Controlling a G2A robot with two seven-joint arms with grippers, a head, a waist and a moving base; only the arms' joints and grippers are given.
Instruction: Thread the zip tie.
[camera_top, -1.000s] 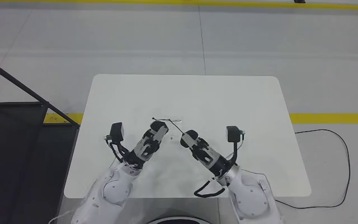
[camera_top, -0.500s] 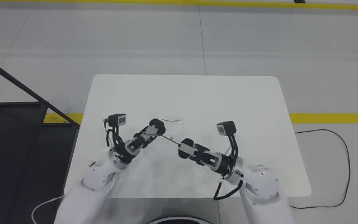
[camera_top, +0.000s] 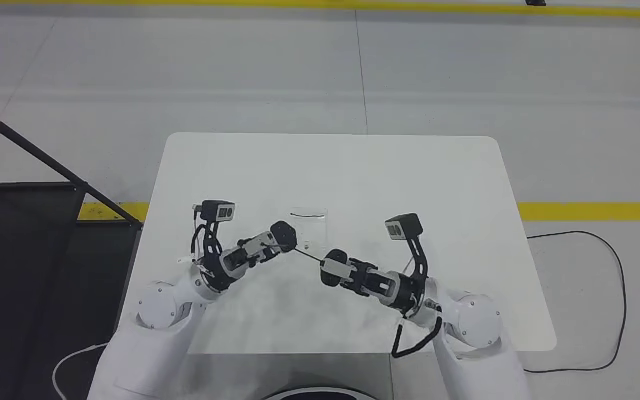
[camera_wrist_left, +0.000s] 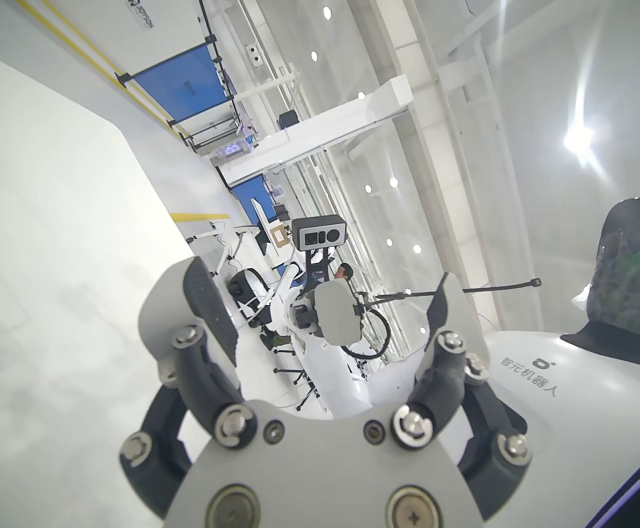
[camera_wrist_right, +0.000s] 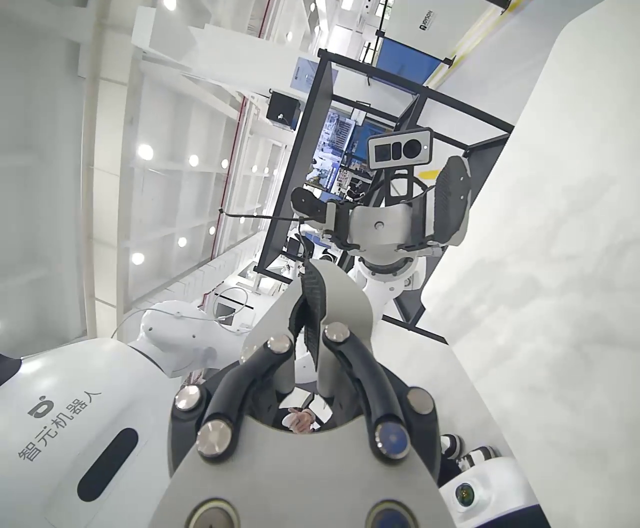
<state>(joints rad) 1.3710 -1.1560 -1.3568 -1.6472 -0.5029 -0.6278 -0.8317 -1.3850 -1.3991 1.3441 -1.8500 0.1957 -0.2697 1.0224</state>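
Observation:
A thin black zip tie (camera_top: 305, 254) spans the short gap between my two grippers above the white table (camera_top: 430, 180). My right gripper (camera_top: 328, 262) (camera_wrist_right: 309, 270) is shut on one end of it. From there the strap runs past one fingertip of my left gripper (camera_top: 285, 237) (camera_wrist_left: 320, 275), which stands open with nothing between its pads. In the left wrist view the zip tie (camera_wrist_left: 490, 286) sticks out beyond that finger, its small head at the far tip. The right wrist view has the zip tie (camera_wrist_right: 250, 216) crossing beside the left gripper's dark finger (camera_wrist_right: 307, 202).
A small clear container (camera_top: 308, 216) stands on the table just behind the two grippers. Bare tabletop lies behind it and to both sides. A black frame (camera_top: 45, 160) stands off the table's left edge.
Both arms have swung their elbows outward and turned the grippers to face each other. The right gripper has come slightly toward the front edge, and the zip tie now lies flatter between them.

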